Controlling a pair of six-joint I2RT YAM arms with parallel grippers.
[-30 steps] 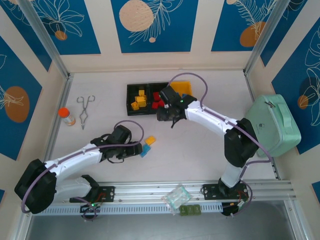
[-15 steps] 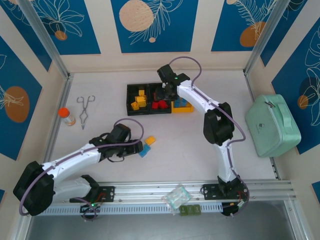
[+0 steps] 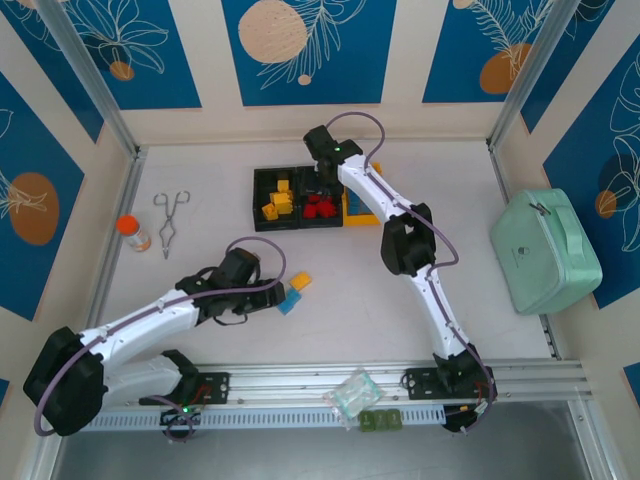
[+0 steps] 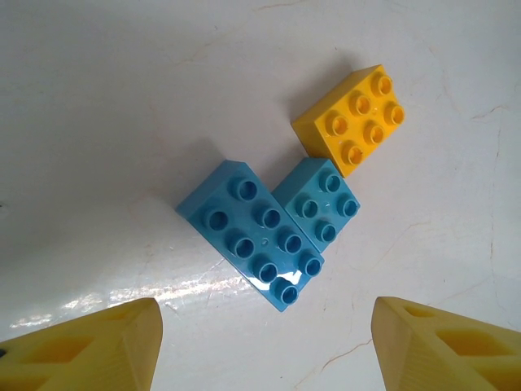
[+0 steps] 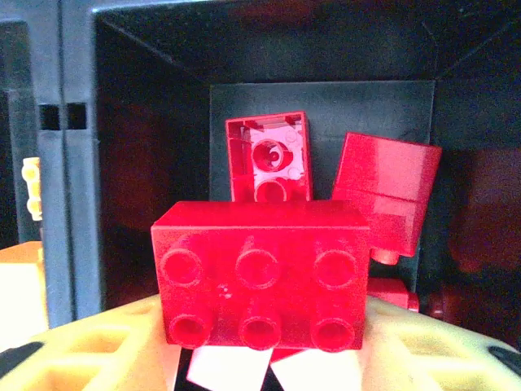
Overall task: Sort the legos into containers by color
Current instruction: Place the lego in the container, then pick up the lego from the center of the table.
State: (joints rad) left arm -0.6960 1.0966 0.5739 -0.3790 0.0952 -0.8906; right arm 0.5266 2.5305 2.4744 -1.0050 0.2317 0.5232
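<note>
1 small bottle with an orange cap (image 3: pixel 132 233) stands upright at the far left of the white table (image 3: pixel 200 160). 1 pair of metal tongs (image 3: pixel 170 222) lies flat just right of it, apart from the bottle.

1 left gripper (image 4: pixel 266 316), released: its 2 yellow fingers (image 4: pixel 81 346) stand wide apart with nothing between them, above bare table just short of the loose bricks.

3 loose legos near the table's middle: 1 long blue brick (image 4: pixel 248 232) with 8 studs, 1 smaller blue brick (image 4: pixel 324 205) touching its side, and 1 yellow-orange brick (image 4: pixel 352 120) with 6 studs touching the smaller one's far corner. All 3 lie studs up.

1 clear plastic bag (image 3: pixel 352 395) rests on the near rail, between the 2 arm bases.

3 joined bins in a row at the far centre. The left black bin (image 3: pixel 258 200) holds several yellow-orange bricks (image 3: pixel 280 200). The middle black bin (image 3: pixel 320 225) holds a few red bricks (image 3: pixel 318 207), tumbled at different angles. The yellow bin (image 3: pixel 360 214) sits at the right end, partly hidden by the right arm.

1 right gripper (image 5: pixel 260 326), opening around 1 red brick (image 5: pixel 260 277) with 6 studs facing the wrist camera, at the near side of the middle black bin.

1 mint-green case (image 3: pixel 545 250) with a handle lies at the far right, well apart from the bins.
</note>
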